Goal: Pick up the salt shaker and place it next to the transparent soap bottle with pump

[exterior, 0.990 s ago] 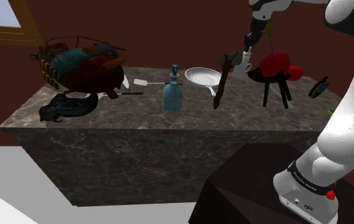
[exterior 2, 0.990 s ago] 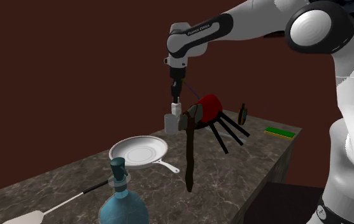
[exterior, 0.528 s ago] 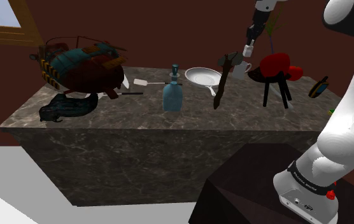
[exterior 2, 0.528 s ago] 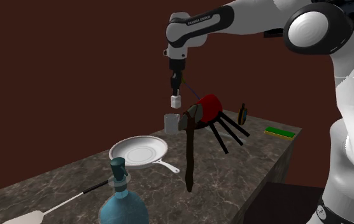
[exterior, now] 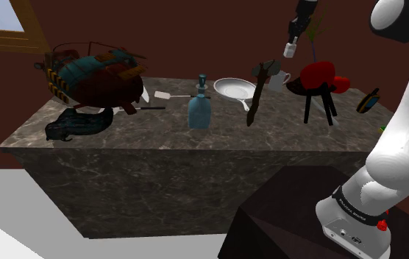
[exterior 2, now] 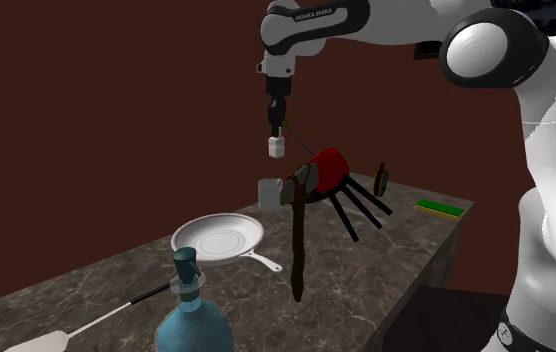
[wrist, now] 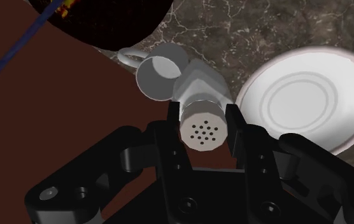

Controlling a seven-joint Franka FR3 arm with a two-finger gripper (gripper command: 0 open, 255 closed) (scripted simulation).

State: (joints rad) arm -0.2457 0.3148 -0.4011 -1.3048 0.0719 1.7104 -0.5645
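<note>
Shoulder view first: the gripper (exterior: pixel 292 41) hangs high over the far end of the marble counter (exterior: pixel 159 132), holding the little white salt shaker (exterior: pixel 290 51) up in the air, above the white mug (exterior: pixel 279 79). The see-through blue soap bottle (exterior: pixel 200 107) with its pump stands well apart from it, toward the shoulder view's left. The white frying pan (exterior: pixel 232 89) sits between the bottle and the mug.

Second exterior view: the shaker floats above the mug, clear of it, near a red thing (exterior 2: pixel 328 168) on black legs. It's maybe some kind of ornament, hard to tell. The soap bottle is down at the bottom edge, closest to the camera, with the pan just behind it.

Wrist view: the two black fingers (wrist: pixel 235 130) are clamped on either side of the shaker, whose holed top faces the camera. The mug and pan sit on the counter below.
</note>
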